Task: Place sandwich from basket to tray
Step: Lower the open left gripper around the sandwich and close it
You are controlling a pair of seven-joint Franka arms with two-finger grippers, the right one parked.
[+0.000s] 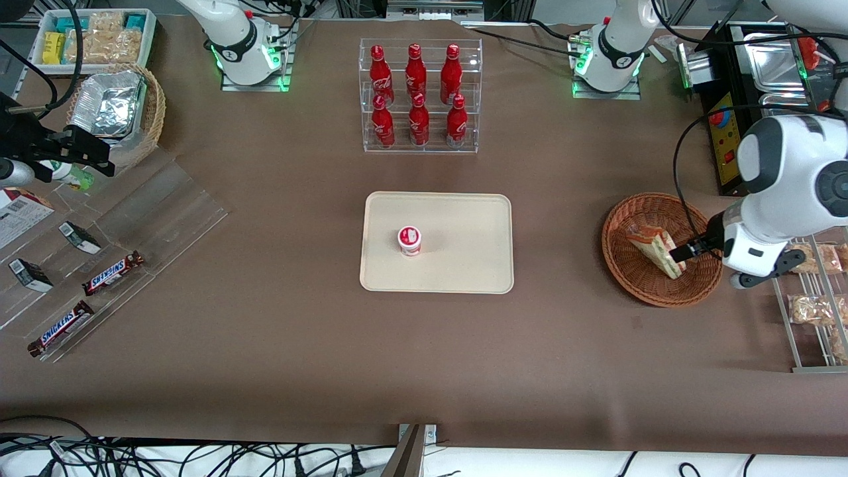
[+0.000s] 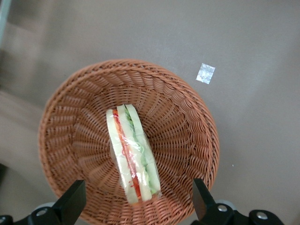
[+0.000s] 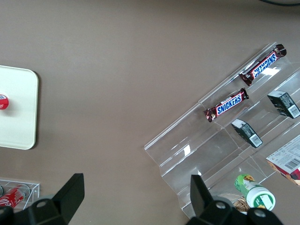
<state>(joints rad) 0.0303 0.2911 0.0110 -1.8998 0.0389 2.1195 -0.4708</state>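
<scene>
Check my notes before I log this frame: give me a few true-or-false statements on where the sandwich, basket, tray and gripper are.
1. The sandwich lies in the basket. True.
2. The gripper is shut on the sandwich. False: its fingers are open, one to each side of the sandwich, above the basket.
3. The tray already holds a small red-and-white cup. True.
4. The sandwich rests on the tray. False: it is in the basket, which stands toward the working arm's end of the table.
5. The rack of red bottles is nearer the front camera than the tray. False: it is farther from that camera.
</scene>
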